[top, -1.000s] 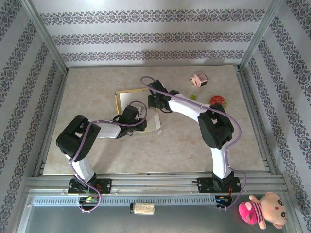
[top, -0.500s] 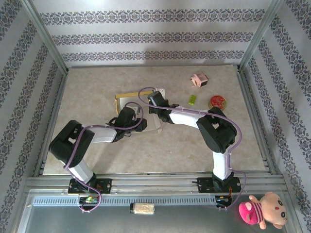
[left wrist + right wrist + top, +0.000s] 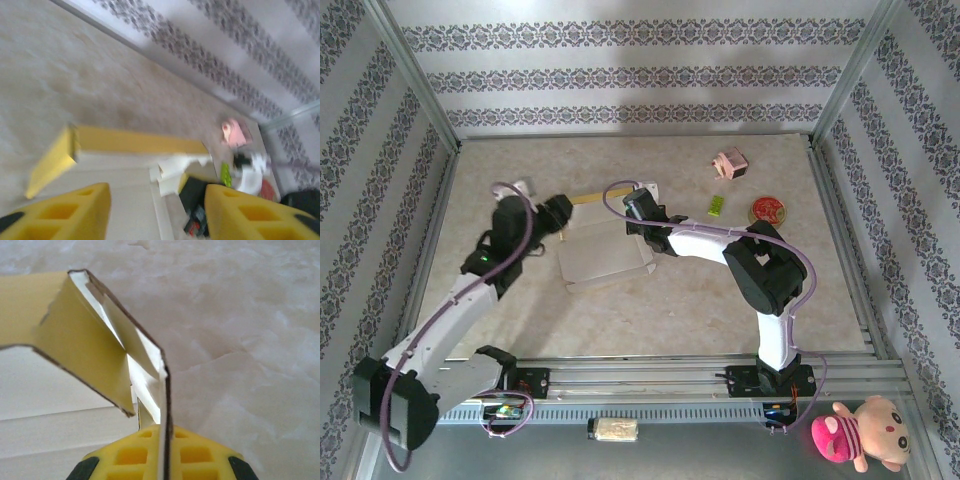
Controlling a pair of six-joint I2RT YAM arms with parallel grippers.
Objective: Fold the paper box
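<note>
Beneath the right arm (image 3: 705,240), the paper box (image 3: 603,250) is partly hidden, right jaws pinching its flap (image 3: 95,350), left jaws spread.

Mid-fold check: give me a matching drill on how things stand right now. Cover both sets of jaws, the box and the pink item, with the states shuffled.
Things:
1. left jaws
2. right jaws
3. box
4. pink item

States:
a. shut on a box flap
b. back right of the table
c. open, by the box's left edge
d. white face up, yellow far wall raised

Pairs: 1-c, 2-a, 3-d, 4-b
</note>
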